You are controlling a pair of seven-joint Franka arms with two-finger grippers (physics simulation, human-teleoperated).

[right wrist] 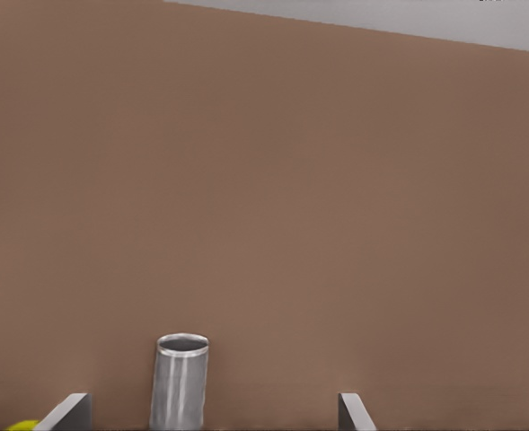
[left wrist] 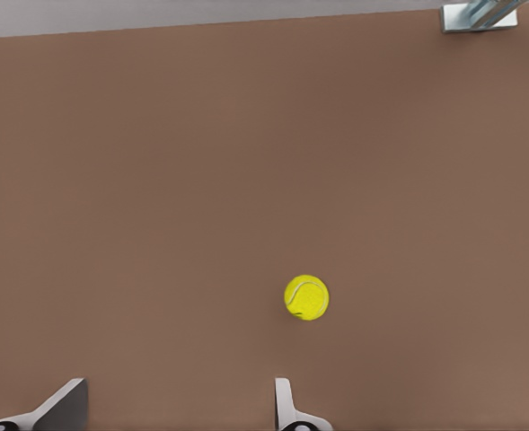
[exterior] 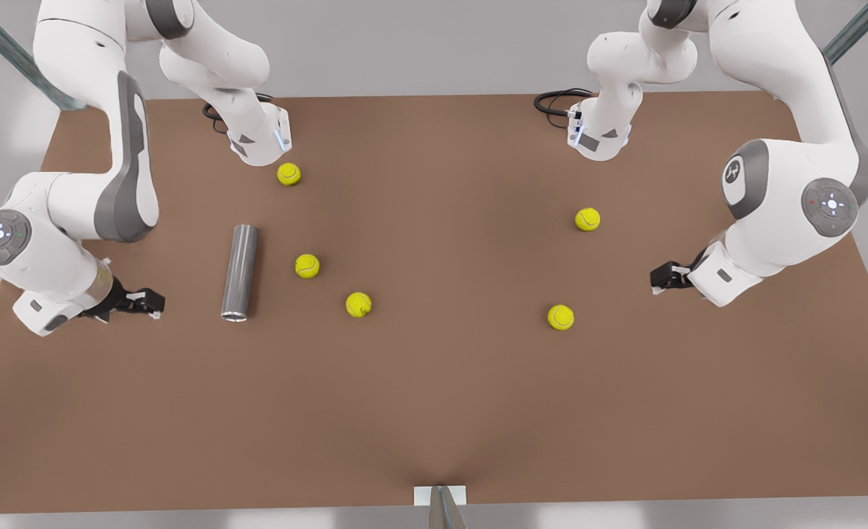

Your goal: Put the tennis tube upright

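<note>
No readable text, label or number appears on the arms, balls, tube or table.

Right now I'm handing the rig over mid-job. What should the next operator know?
Right gripper: open, empty, at the front view's left, beside the tennis tube but not touching it.
Left gripper: open, empty, waiting at the front view's right near a tennis ball.
Tube: lying flat on the table.
Done: nothing yet.
Left: grasp the tube and stand it upright.

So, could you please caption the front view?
Tennis tube lying flat among five balls, both claws waiting apart.
</note>
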